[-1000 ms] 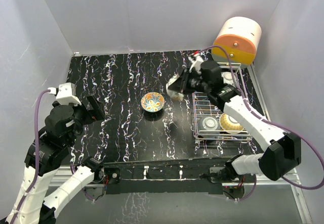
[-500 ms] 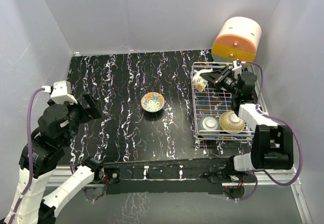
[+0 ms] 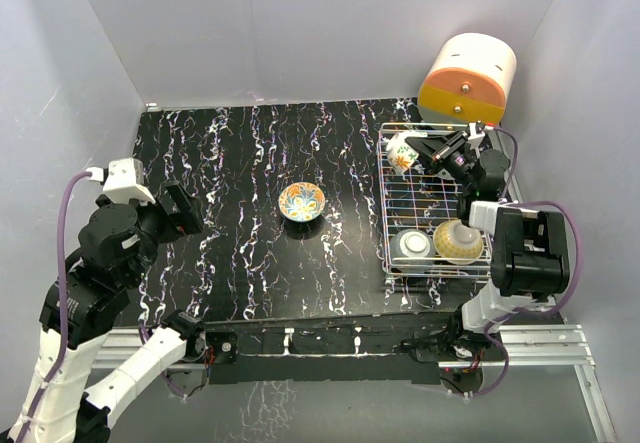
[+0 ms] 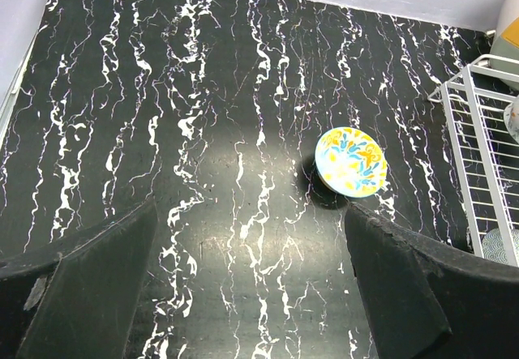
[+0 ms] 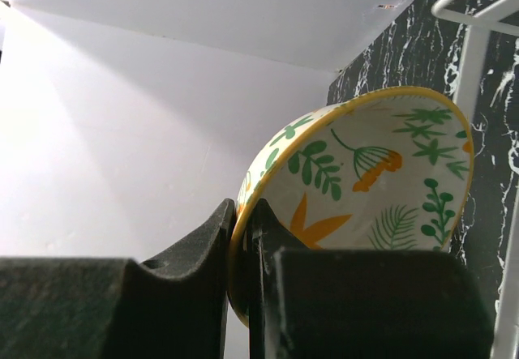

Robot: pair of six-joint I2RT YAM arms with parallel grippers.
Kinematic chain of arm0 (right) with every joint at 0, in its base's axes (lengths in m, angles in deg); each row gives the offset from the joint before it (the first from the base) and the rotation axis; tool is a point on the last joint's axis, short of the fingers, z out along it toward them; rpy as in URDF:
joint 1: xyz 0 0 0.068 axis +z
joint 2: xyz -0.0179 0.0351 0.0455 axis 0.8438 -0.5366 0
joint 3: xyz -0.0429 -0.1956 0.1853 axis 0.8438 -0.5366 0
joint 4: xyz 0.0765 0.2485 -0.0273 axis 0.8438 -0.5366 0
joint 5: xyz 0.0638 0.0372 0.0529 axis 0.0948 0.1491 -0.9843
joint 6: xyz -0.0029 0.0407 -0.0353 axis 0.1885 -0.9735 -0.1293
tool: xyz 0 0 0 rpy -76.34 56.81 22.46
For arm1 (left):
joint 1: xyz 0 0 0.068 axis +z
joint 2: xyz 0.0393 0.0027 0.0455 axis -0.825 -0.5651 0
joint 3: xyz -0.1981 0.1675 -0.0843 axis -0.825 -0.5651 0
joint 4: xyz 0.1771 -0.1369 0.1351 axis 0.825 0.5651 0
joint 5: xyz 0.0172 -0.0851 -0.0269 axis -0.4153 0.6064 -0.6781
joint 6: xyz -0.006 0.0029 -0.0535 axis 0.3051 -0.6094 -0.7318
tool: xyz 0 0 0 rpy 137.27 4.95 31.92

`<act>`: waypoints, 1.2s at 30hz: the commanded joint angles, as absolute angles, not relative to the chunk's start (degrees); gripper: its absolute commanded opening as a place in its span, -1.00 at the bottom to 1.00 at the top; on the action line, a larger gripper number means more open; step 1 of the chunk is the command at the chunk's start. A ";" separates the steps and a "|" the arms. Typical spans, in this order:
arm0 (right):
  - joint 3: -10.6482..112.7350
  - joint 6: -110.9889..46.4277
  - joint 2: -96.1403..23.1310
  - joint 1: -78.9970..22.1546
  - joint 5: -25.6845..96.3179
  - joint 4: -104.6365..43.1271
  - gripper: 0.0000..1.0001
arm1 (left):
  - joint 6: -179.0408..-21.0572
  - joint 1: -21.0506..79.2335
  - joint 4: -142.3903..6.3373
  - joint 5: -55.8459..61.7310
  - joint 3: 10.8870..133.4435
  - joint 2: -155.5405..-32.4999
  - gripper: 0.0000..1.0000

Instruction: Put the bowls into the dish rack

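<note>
My right gripper point(image 3: 428, 150) is shut on the rim of a cream bowl point(image 3: 402, 152) with green and orange leaves inside. It holds the bowl tilted over the far left corner of the white wire dish rack point(image 3: 432, 199). In the right wrist view the fingers point(image 5: 242, 213) pinch the bowl's yellow rim point(image 5: 365, 181). Two bowls sit in the rack's near end, a blue-patterned one point(image 3: 413, 244) and a cream one point(image 3: 458, 241). An orange-floral bowl point(image 3: 301, 201) sits on the table's middle and shows in the left wrist view point(image 4: 350, 160). My left gripper point(image 3: 180, 213) is open and empty, raised at the left.
An orange-and-cream cylindrical box point(image 3: 468, 80) stands behind the rack at the back right. White walls enclose the black marbled table point(image 3: 230, 163). The rack's left edge shows in the left wrist view point(image 4: 474, 156).
My right arm swung right with the leaf-patterned bowl, from over the table left of the rack to the rack's far left corner. My left arm barely shifted.
</note>
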State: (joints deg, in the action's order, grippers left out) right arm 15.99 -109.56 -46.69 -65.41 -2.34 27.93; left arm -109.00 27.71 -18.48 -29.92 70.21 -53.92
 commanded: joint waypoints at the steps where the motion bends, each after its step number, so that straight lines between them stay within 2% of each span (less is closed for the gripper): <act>1: 18.37 -112.45 -47.92 -65.69 -0.02 38.26 -0.83 | -108.42 27.48 -18.02 -30.19 72.06 -54.73 0.94; 25: 23.32 -105.26 -51.06 -63.42 13.02 20.28 -0.83 | -109.38 27.47 -17.31 -31.07 71.63 -53.21 0.94; 36: 21.66 -106.66 -54.05 -59.93 18.40 23.65 -0.84 | -109.32 27.47 -17.10 -30.80 71.76 -52.85 0.94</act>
State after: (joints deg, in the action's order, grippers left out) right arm 20.80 -106.54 -53.86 -61.01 14.99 17.54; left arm -109.33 27.71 -17.63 -30.05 70.21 -53.31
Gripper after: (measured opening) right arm 0.123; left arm 0.970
